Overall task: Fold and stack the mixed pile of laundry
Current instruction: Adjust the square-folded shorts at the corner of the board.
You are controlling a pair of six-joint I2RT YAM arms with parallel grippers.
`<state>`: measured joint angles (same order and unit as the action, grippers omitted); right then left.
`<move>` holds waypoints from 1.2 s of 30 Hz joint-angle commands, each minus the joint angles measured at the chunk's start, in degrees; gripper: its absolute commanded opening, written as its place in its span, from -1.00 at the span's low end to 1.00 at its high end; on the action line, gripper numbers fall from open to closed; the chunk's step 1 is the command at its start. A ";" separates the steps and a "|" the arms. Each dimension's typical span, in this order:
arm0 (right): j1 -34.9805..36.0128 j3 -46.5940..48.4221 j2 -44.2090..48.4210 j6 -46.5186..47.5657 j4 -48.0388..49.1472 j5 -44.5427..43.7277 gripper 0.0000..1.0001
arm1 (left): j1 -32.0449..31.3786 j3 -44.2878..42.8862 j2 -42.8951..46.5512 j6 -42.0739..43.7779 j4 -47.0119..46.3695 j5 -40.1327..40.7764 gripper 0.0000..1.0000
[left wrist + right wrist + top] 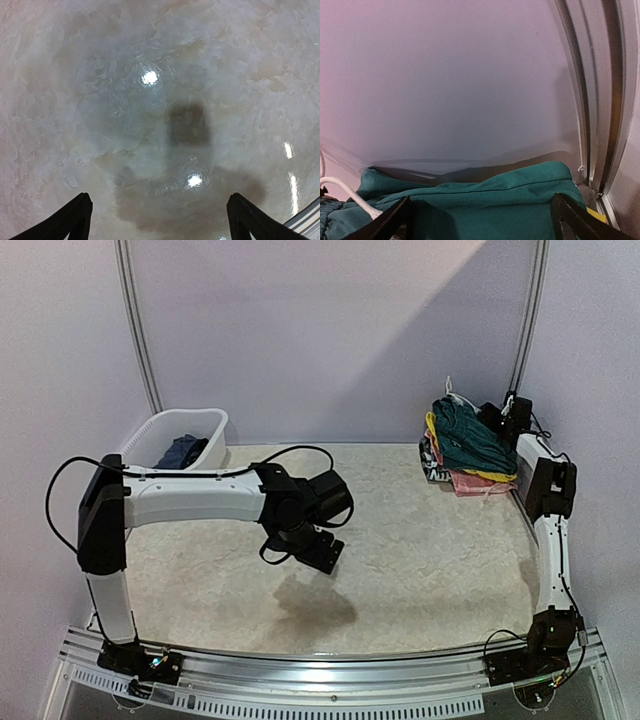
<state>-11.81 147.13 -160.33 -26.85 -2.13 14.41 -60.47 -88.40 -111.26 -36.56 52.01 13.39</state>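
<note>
1. L gripper: jaws spread wide, nothing between them. Fingers hang over bare table, no contact visible. Its shadow sits on the surface straight ahead of the tips.
2. R gripper: jaws also wide, not clamped on anything. Teal shorts lie directly under it and span the gap between the fingers. Can't tell if the tips touch the cloth.
3. White drawstring: just off the R gripper's left finger in the wrist view, lying on the shorts.
4. Laundry stack: right below the R gripper at the table's far right corner. It is well apart from the L gripper, off to that gripper's right and further out. Shorts are on top, w/ a yellow layer under them and a pink layer lower.
5. Ahead of the R gripper is plain wall. A metal rail runs close on its right side.
6. White tub: left of and beyond the L gripper, near the wall, dark blue cloth inside.
</note>
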 commanded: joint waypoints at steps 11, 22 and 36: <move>2.33 -4.49 13.95 0.53 -7.40 1.21 0.98 | -0.38 13.17 19.31 -0.91 -1.55 5.42 0.91; 8.79 -11.91 22.27 7.83 -13.05 -6.33 0.97 | -3.79 26.64 37.54 -8.65 -0.91 9.88 0.92; 11.46 -1.67 8.66 16.58 -20.67 -14.07 0.34 | -4.31 27.33 34.53 -11.72 -1.80 9.16 0.92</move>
<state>-0.43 143.04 -145.93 -14.22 -18.65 4.49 -64.03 -59.96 -73.28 -47.16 51.16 22.76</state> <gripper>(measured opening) 0.689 0.960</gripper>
